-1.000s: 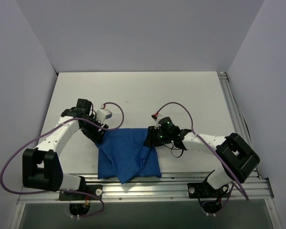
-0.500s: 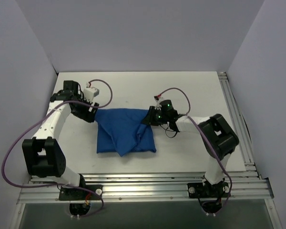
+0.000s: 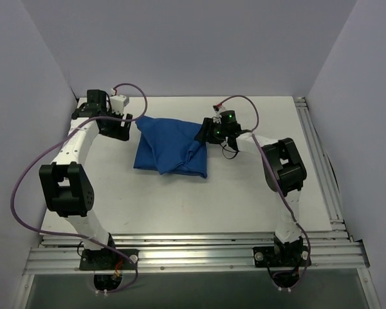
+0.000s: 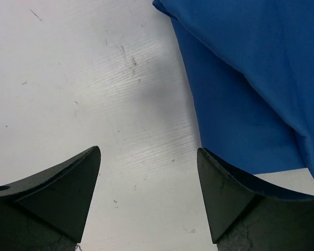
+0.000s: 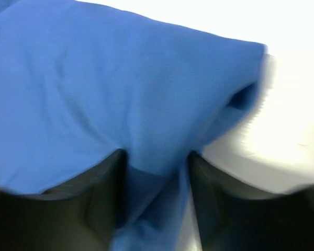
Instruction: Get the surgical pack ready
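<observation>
**Desk:** Where does the surgical pack [image 3: 170,151] sit?

**Photographer:** Toward the far middle of the white table [image 3: 180,206]. It is a rumpled blue parcel flanked by both arms, its contents hidden under the cloth.

**Desk:** And the claws?

**Photographer:** The left gripper [image 4: 147,151] hangs spread wide over bare tabletop just beside the parcel's far left corner, with nothing between its fingers. The right gripper [image 5: 157,153] straddles a fold at the parcel's far right corner. That wrist view is blurred, so it cannot be told whether it pinches the cloth or merely brackets it.

**Desk:** How would the bundle handle?

**Photographer:** By its creases it looks soft and limp on the outside, and likely to slide easily on the smooth table. A pull on the far edge moves the whole bundle rather than undoing the wrap. The surer hold looks to be low on opposite sides, where the layers are doubled, with both claws working together. Whatever lies inside may shift and weigh the middle down.
</observation>
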`<control>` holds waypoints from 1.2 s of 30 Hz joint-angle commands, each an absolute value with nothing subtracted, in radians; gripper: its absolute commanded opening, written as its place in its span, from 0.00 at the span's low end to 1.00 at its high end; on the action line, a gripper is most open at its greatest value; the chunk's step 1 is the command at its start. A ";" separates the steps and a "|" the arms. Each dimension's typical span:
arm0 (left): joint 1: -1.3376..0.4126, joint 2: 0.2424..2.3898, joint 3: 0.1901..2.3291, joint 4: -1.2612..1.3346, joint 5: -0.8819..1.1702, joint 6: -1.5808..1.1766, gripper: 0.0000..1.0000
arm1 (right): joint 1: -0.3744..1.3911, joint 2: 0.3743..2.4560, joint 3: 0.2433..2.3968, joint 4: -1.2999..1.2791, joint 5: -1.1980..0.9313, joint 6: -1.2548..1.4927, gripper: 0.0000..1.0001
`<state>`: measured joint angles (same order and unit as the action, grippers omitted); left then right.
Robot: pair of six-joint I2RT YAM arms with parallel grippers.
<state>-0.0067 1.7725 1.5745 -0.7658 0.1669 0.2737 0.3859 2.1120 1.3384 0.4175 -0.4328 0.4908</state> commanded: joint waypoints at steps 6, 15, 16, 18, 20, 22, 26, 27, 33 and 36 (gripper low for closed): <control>-0.006 1.828 1.726 -0.704 0.259 0.207 0.93 | 0.360 2.050 1.468 0.141 -0.293 0.327 0.68; -0.006 2.017 1.850 -0.615 0.356 0.106 0.94 | 0.422 1.959 1.421 0.120 -0.201 0.411 0.65; -0.006 2.032 1.889 -0.608 0.374 0.095 0.94 | 0.426 1.957 1.410 0.138 -0.202 0.438 0.64; -0.006 2.087 1.930 -0.592 0.394 0.069 0.94 | 0.433 1.957 1.382 0.155 -0.210 0.460 0.64; -0.015 2.126 1.982 -0.589 0.410 0.054 0.94 | 0.433 1.974 1.376 0.158 -0.210 0.476 0.63; -0.021 2.183 2.014 -0.598 0.393 0.035 0.92 | 0.433 1.986 1.371 0.158 -0.219 0.485 0.60; -0.021 2.233 2.034 -0.620 0.425 0.012 0.72 | 0.446 1.993 1.371 0.181 -0.264 0.498 0.53; -0.021 2.229 2.022 -0.612 0.431 0.011 0.66 | 0.448 1.996 1.374 0.186 -0.271 0.503 0.50; -0.021 2.204 1.950 -0.589 0.457 0.017 0.21 | 0.446 1.993 1.364 0.184 -0.284 0.512 0.08; -0.018 2.184 1.930 -0.586 0.459 0.021 0.02 | 0.443 1.983 1.361 0.187 -0.313 0.517 0.00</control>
<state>-0.0231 2.2364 1.9507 -0.6193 0.4339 0.0132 0.4404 1.9972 1.3678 0.1764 -0.2722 0.5049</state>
